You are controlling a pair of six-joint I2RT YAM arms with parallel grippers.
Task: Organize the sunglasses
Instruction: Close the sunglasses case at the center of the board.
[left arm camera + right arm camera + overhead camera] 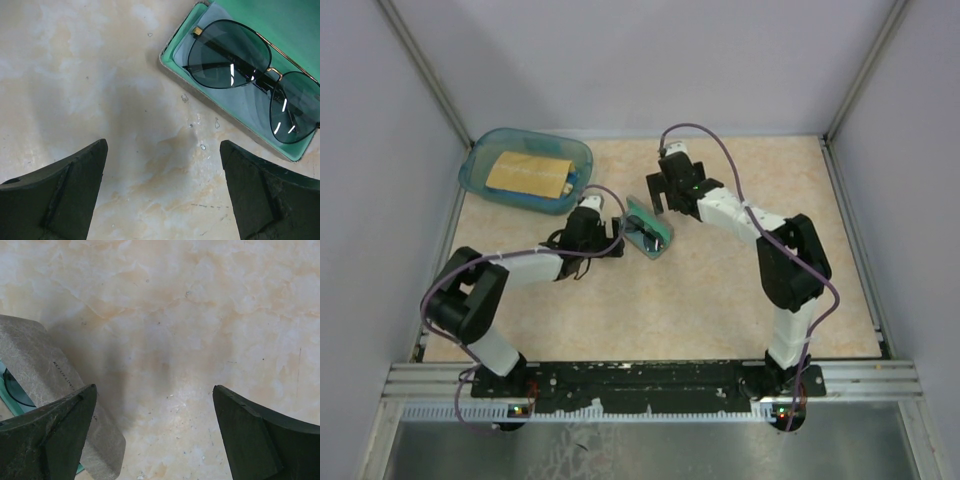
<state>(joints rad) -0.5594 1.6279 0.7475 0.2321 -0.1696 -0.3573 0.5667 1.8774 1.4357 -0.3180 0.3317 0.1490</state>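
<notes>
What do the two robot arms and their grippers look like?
Both the left arm and right arm have white links between black joints, each trailed by a thin purple cable. The left gripper and right gripper have black, wedge-shaped fingers.

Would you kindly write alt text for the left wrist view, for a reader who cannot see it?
Dark wire-framed sunglasses lie inside an open case with teal lining at the upper right, on a marbled beige table. The left gripper is open, its two dark fingers empty at the bottom corners.

sunglasses (252, 80) in case (180, 62), mid-table (720, 300)
</notes>
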